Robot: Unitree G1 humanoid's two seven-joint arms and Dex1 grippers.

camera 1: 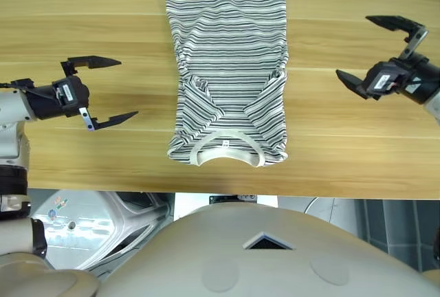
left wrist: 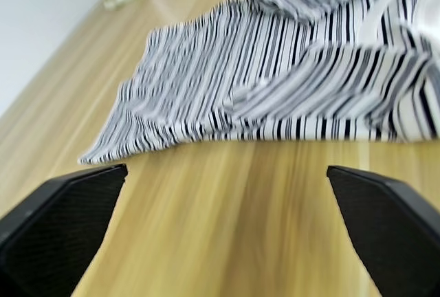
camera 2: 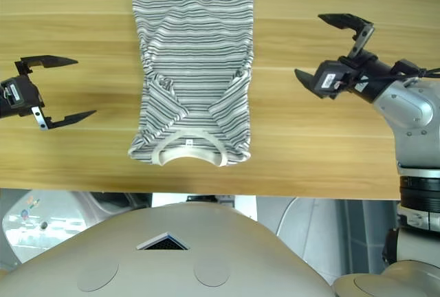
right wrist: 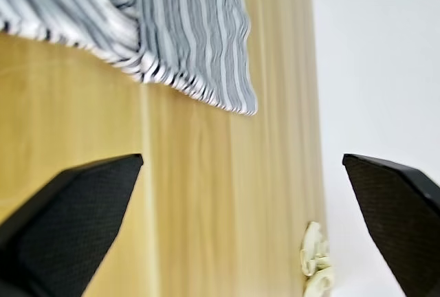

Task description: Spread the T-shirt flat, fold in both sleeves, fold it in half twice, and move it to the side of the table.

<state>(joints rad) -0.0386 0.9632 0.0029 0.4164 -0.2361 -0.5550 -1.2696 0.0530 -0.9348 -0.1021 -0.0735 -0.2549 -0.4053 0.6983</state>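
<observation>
Closest to the front edge of the wooden bench [camera 1: 82,8] is the white collar [camera 1: 227,147] of the striped T-shirt [camera 1: 230,42]. The shirt lies flat in the middle of the bench, hem toward the far side. Both sleeves are folded in over the chest, slanting into a V above the collar. Well to the shirt's left, the left hand [camera 1: 128,87] hovers over bare wood, fingers spread wide and holding nothing. On the shirt's right, slightly farther back, the right hand [camera 1: 353,46] is equally open and empty. Neither touches the cloth.
</observation>
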